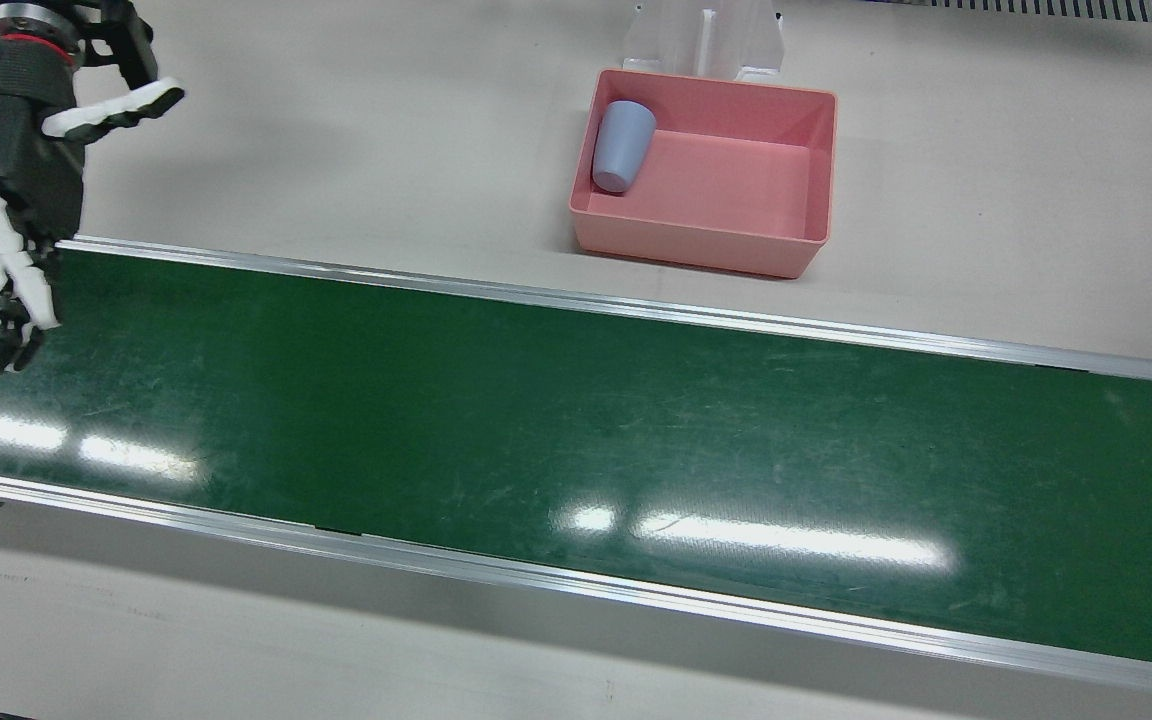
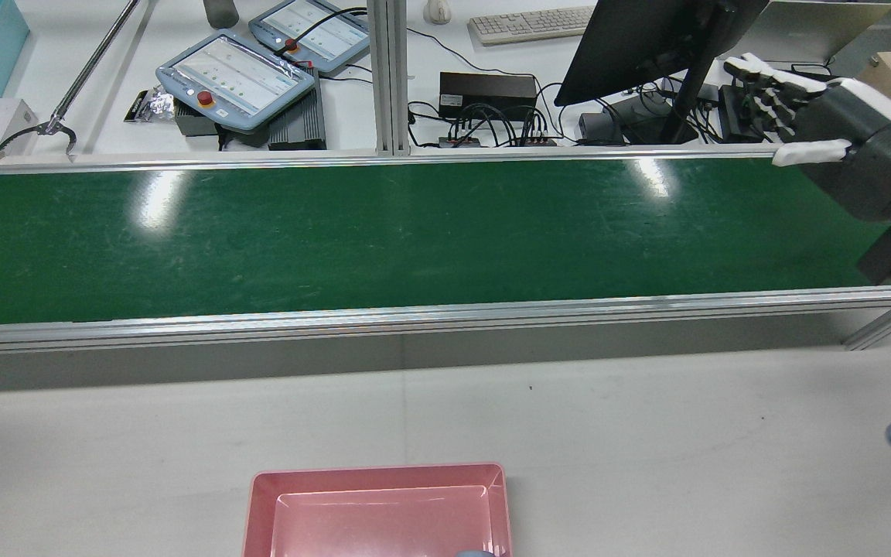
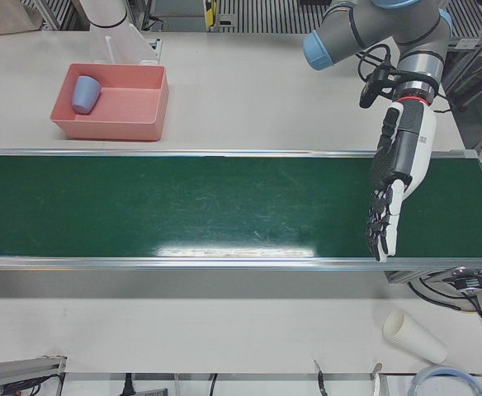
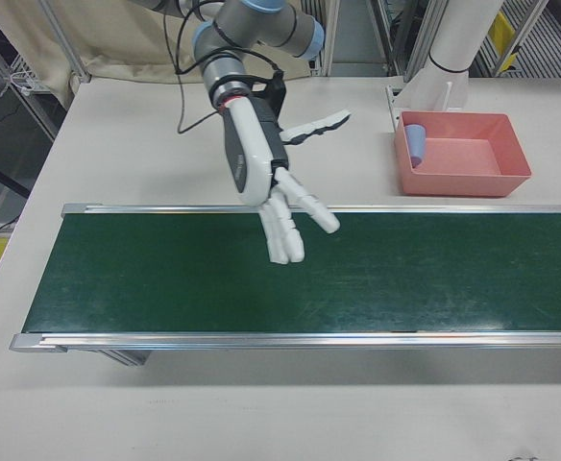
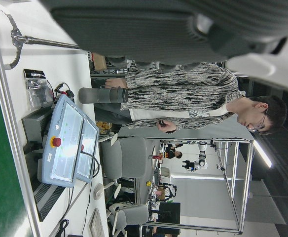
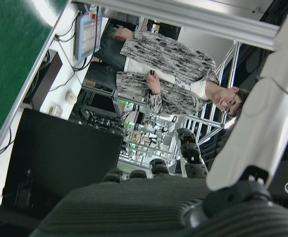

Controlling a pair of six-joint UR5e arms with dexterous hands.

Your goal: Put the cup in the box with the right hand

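White-fingered right hand hangs open and empty over the green belt, fingers held roughly level.

I work in a robotics lab set up like a small factory line. A long green conveyor belt with aluminium rails runs across my white table. Past the belt, at my 11 o'clock, two teach pendants with red stop buttons lie on a bench; at 1 o'clock stand a monitor, a keyboard and a black box trailing tangled cables. An aluminium post rises at 12 o'clock. A person in a patterned sweater stands across from me, with office chairs and metal frames behind.
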